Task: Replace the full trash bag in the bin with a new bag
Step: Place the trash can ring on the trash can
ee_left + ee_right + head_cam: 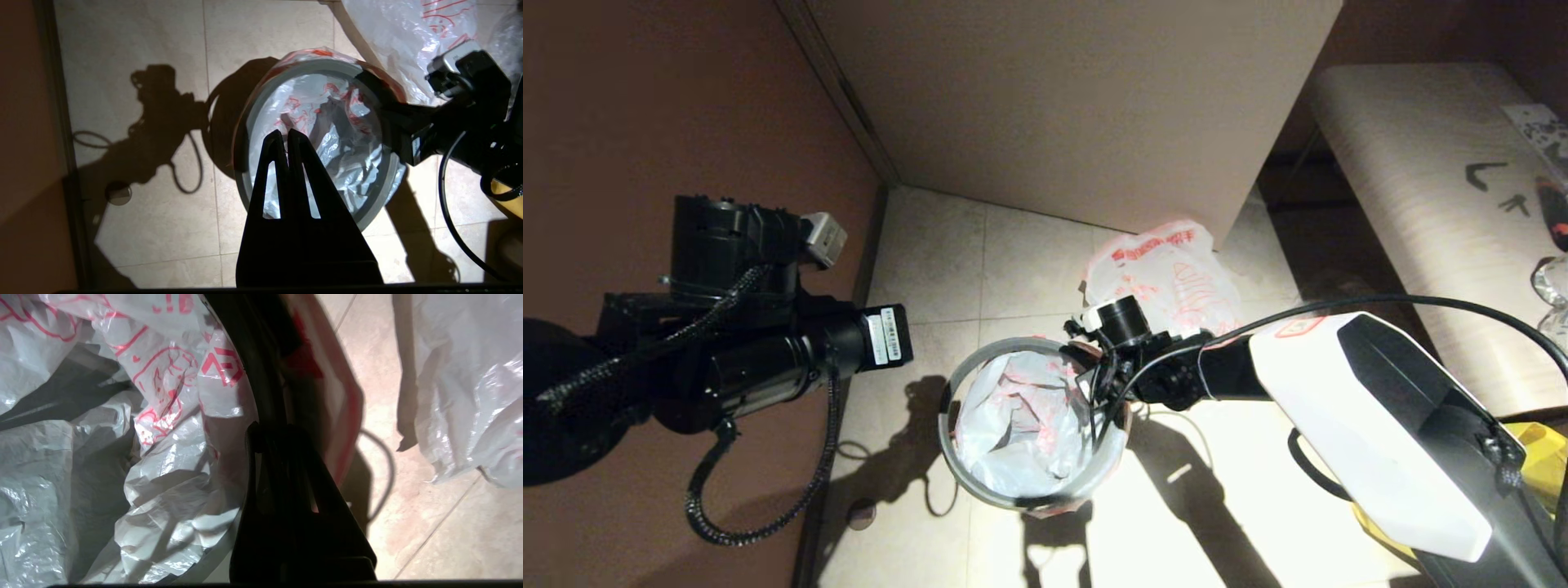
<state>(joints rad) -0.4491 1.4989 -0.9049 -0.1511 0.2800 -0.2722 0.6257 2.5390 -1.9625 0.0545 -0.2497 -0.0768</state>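
Head view: high, looking steeply down at tiled floor; the bin (1033, 425) sits near frame centre, both arms entering from 9 and 3 o'clock. Left wrist view: raised well above the bin (318, 139), facing down, most of the rim visible. Right wrist view: pressed close at the rim, the new bag (122, 437) filling about the left half of the frame. All three share the bin's lined mouth.
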